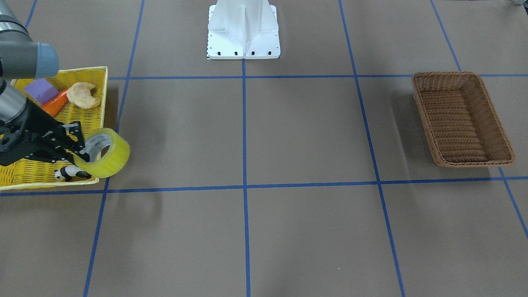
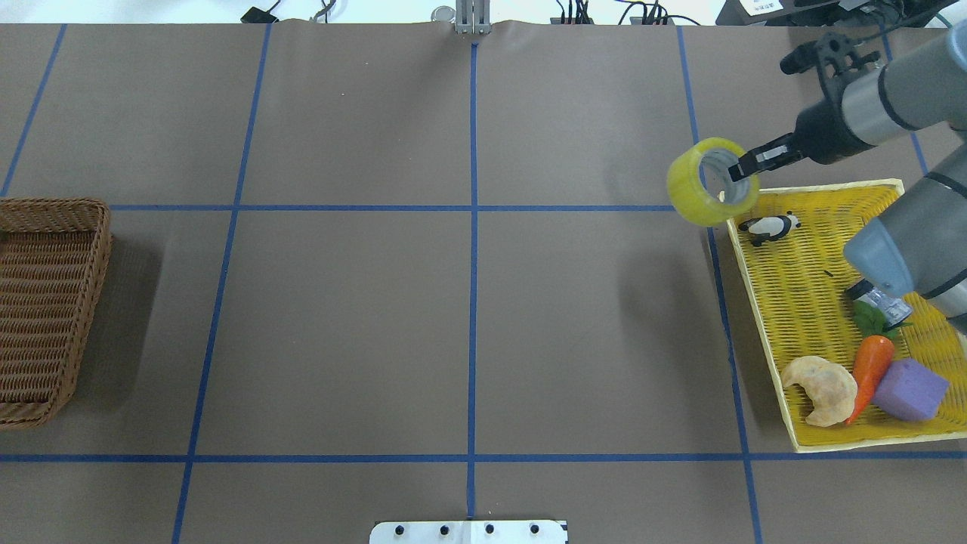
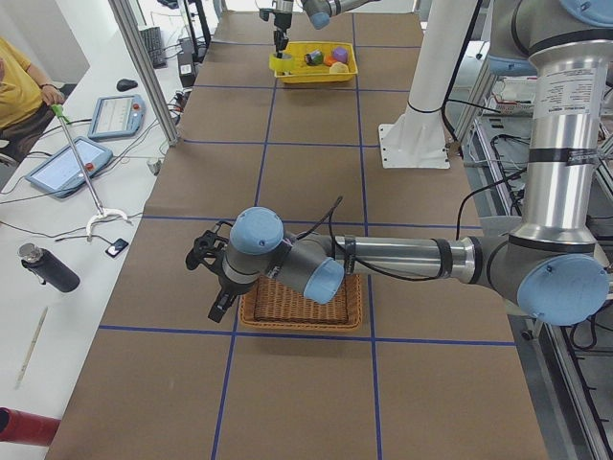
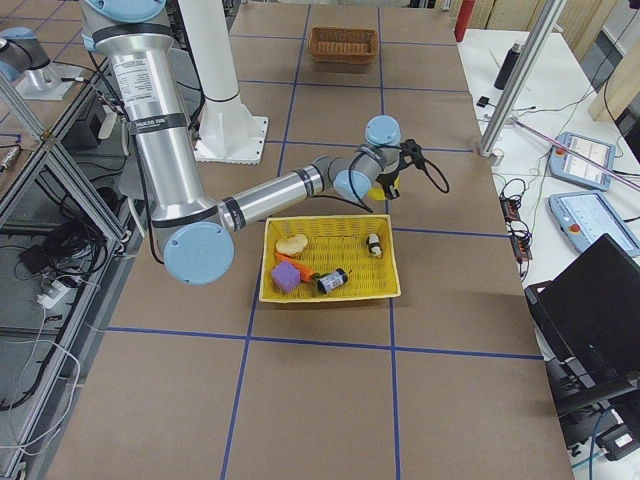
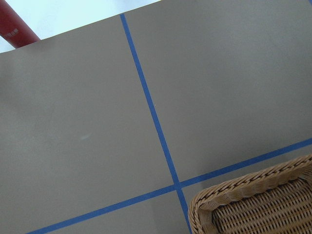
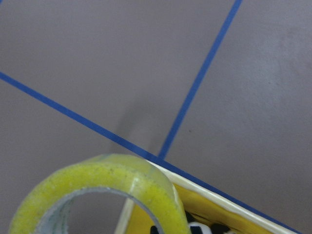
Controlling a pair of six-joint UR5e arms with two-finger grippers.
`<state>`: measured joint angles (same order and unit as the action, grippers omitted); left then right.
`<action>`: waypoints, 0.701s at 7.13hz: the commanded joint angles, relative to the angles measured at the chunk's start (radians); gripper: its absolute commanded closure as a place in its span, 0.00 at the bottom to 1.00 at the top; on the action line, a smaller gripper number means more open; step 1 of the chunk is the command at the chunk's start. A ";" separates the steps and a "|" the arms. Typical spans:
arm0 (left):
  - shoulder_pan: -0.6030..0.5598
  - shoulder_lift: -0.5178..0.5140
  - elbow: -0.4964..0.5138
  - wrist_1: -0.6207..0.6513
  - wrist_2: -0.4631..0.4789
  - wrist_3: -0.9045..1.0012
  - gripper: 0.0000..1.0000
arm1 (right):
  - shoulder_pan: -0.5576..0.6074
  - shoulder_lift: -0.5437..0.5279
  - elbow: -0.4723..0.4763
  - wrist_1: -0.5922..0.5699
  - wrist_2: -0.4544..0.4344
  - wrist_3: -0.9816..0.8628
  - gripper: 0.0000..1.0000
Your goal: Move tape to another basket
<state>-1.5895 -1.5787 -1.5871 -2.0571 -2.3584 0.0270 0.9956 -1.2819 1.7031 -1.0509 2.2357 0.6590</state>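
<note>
I see the yellow tray (image 2: 801, 302) on the robot's right holding a purple block (image 2: 910, 389), a pastry (image 2: 822, 387), a carrot (image 2: 870, 364), a panda figure (image 2: 769, 227) and a small cylinder (image 2: 885, 304), which is half hidden under the right arm in the overhead view. The brown basket (image 1: 462, 119) sits well apart at the table's left end, cut off by the overhead frame edge. The tape (image 2: 706, 200) hangs raised above the tray's outer corner, near the panda figure. The right gripper (image 2: 744, 175) is pinched narrow on the roll's wall, 1 finger inside the core. I can't make out the other finger. The left gripper (image 3: 216, 309) hovers beside the basket. Only the side camera shows it, so I cannot tell how wide it stands.
</note>
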 commanded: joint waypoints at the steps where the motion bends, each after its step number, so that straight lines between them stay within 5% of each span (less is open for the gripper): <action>1: 0.045 -0.020 -0.002 -0.029 -0.025 -0.059 0.01 | -0.116 0.108 0.006 0.006 -0.117 0.192 1.00; 5: 0.213 -0.130 -0.010 -0.282 -0.027 -0.627 0.00 | -0.279 0.254 0.006 0.005 -0.313 0.390 1.00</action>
<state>-1.4335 -1.6689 -1.5908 -2.2809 -2.3819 -0.4474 0.7748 -1.0730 1.7098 -1.0460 1.9982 0.9916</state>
